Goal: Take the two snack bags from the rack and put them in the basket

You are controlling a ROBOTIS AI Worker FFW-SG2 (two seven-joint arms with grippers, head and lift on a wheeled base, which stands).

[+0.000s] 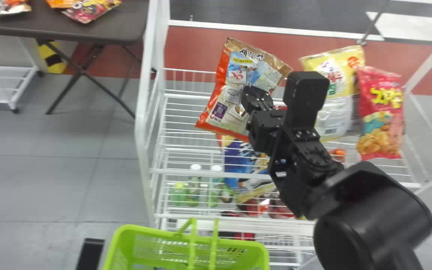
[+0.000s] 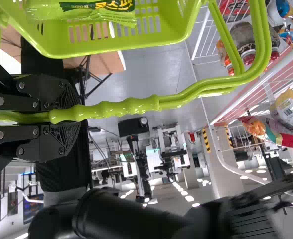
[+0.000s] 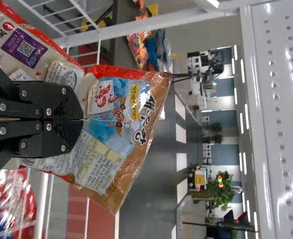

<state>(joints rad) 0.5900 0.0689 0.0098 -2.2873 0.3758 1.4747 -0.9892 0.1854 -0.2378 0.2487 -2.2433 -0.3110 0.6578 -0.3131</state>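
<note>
One green packet [image 2: 86, 14] lies in the basket [image 2: 111, 52] below the left gripper [image 2: 74, 116], which clamps its handle [image 2: 131, 105], so probably only the shrimp snack bag [image 3: 106, 149], pinched by the right gripper [image 3: 80, 120], remains.

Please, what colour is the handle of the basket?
The handle is lime green, best seen in the left wrist view.
</note>
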